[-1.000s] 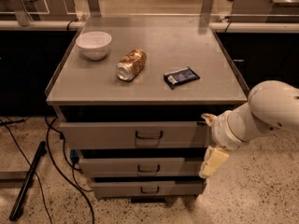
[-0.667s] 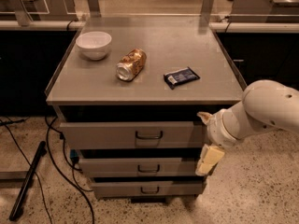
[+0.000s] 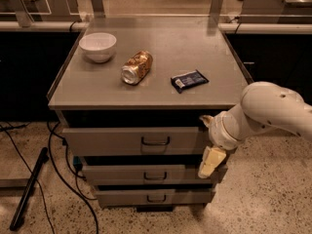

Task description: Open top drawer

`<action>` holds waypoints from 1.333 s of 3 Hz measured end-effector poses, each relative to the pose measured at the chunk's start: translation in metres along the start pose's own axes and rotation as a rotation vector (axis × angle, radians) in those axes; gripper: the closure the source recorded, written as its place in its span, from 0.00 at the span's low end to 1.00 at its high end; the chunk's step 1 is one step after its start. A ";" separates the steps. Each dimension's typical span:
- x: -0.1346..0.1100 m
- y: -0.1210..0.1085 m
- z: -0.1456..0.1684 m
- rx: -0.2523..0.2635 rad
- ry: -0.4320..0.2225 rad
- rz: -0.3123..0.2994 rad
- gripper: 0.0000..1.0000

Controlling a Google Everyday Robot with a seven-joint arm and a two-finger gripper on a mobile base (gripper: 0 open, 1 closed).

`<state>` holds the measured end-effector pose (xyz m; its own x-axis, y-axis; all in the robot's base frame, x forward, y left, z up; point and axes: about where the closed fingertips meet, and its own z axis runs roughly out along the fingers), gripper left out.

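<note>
The top drawer (image 3: 112, 141) is the widest grey front under the cart's top, with a dark wire pull handle (image 3: 155, 141) at its centre. My gripper (image 3: 206, 141) is at the right end of this drawer front, to the right of the handle and apart from it. It is open: one cream fingertip (image 3: 204, 119) points up by the drawer's upper right corner, and the other finger (image 3: 210, 162) hangs down over the middle drawer's right end. My white arm (image 3: 273, 108) reaches in from the right.
Two narrower drawers sit below, the middle (image 3: 126, 174) and the bottom (image 3: 122, 197). On the cart top (image 3: 195, 43) stand a white bowl (image 3: 98, 46), a tipped can (image 3: 137, 68) and a dark snack packet (image 3: 189, 80). Black cables (image 3: 58, 169) and a dark pole (image 3: 29, 189) lie on the floor at left.
My arm and gripper have moved a little to the left, closer to the right end of the top drawer front. The drawers and items on top have not moved.
</note>
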<state>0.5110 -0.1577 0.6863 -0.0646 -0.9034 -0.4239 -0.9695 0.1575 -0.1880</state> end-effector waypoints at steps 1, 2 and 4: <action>0.002 -0.011 0.014 -0.011 0.014 0.001 0.00; 0.003 -0.016 0.022 -0.024 0.023 0.004 0.00; 0.009 -0.017 0.036 -0.106 0.069 0.017 0.00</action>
<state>0.5350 -0.1544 0.6540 -0.0941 -0.9266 -0.3641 -0.9874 0.1337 -0.0851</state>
